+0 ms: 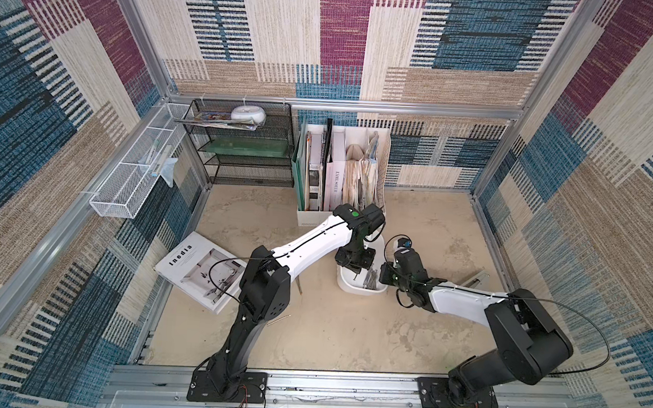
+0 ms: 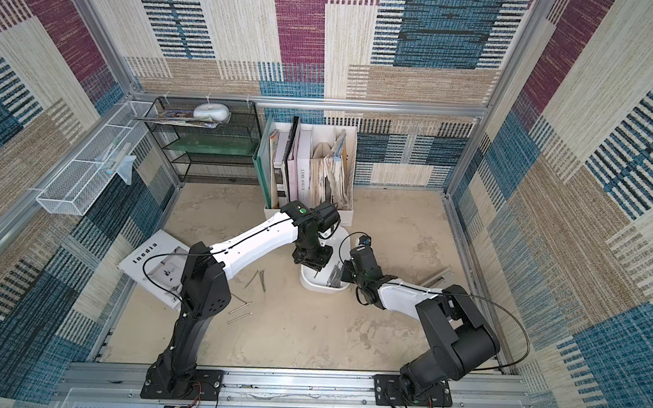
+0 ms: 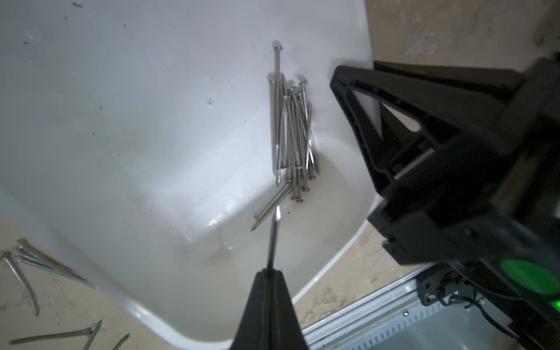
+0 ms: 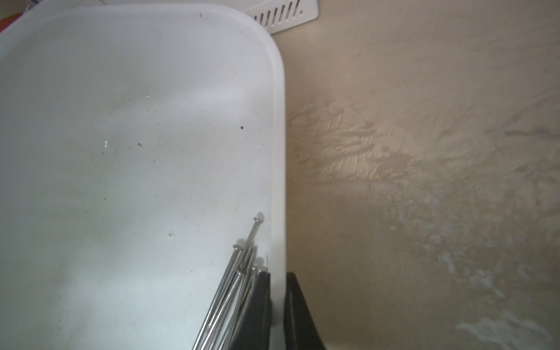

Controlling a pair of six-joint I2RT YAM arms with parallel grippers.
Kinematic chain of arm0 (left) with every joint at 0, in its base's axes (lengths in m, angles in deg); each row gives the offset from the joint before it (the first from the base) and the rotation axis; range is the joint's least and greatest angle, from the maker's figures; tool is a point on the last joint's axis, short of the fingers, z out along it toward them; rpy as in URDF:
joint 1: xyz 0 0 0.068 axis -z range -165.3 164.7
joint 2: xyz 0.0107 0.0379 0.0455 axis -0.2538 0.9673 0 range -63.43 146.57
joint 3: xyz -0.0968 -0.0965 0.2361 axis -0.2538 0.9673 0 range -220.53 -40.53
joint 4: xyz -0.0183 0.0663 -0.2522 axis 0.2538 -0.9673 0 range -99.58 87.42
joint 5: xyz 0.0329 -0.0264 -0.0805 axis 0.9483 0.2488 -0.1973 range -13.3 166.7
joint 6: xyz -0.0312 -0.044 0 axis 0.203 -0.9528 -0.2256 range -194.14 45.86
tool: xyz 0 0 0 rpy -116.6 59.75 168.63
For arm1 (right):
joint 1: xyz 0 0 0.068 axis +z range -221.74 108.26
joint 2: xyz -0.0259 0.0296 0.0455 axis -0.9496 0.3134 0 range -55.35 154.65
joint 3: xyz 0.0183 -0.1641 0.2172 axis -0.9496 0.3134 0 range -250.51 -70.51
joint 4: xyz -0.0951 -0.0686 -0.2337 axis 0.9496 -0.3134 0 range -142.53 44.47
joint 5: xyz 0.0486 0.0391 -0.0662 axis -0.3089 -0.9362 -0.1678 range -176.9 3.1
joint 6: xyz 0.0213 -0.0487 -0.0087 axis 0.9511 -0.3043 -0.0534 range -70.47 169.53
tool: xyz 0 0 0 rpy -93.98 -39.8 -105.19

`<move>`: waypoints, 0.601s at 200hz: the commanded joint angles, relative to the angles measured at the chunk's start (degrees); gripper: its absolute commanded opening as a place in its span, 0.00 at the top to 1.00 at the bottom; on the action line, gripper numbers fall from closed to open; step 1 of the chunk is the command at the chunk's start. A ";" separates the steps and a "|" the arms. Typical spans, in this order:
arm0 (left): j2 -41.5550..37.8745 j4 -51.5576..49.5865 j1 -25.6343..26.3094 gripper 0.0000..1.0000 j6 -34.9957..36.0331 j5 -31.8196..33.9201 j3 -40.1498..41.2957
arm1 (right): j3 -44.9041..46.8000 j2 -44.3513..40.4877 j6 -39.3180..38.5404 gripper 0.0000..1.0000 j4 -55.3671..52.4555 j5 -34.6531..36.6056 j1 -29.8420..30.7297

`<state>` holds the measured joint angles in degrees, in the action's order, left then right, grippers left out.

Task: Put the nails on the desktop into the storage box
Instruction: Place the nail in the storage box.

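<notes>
The white storage box (image 1: 358, 287) (image 2: 321, 287) sits mid-desktop, with a bundle of nails (image 3: 291, 136) (image 4: 233, 291) lying against its wall. My left gripper (image 3: 268, 272) (image 1: 354, 270) hangs over the box's near corner, shut on one nail (image 3: 274, 239) that points down into the box. My right gripper (image 4: 277, 274) (image 1: 385, 272) is shut on the box's side wall (image 4: 278, 181), one finger inside and one outside. Several loose nails (image 2: 260, 279) (image 3: 27, 263) lie on the beige desktop (image 1: 348, 330) left of the box, and more nails (image 2: 241, 309) lie nearer the left arm.
A magazine (image 1: 200, 271) lies at the left. A white file holder (image 1: 342, 175) and a black mesh rack (image 1: 243, 141) stand along the back. A white wire basket (image 1: 136, 170) hangs on the left wall. A grey metal object (image 1: 475, 280) lies at the right.
</notes>
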<state>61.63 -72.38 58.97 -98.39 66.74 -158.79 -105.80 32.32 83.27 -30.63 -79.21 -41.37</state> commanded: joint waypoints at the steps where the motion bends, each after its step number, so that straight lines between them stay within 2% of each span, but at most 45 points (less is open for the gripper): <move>1: 0.99 2.29 -0.67 1.00 -3.00 0.87 0.05 | 0.09 -0.05 -0.61 1.00 -4.94 0.23 0.12; 52: -0.85 10.60 -0.77 1.00 -9.36 -2.35 10.29 | 0.51 -0.23 -0.18 1.00 -4.35 0.34 0.13; 72: -0.87 11.42 -0.85 1.00 -10.91 -3.46 11.97 | 0.40 0.04 -0.17 1.00 -4.34 0.18 0.17; 90: -1.83 11.42 -1.01 0.81 -11.89 -3.69 12.62 | 0.48 -0.21 -0.16 1.00 -4.39 0.31 0.30; 120: -9.43 10.89 -1.55 0.74 -11.28 -2.06 14.13 | 0.66 -0.74 -0.33 1.00 -4.66 0.58 0.30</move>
<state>57.71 -61.52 57.81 -109.32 63.68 -145.19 -105.61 31.84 83.20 -30.91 -79.02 -41.17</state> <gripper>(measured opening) 0.247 0.107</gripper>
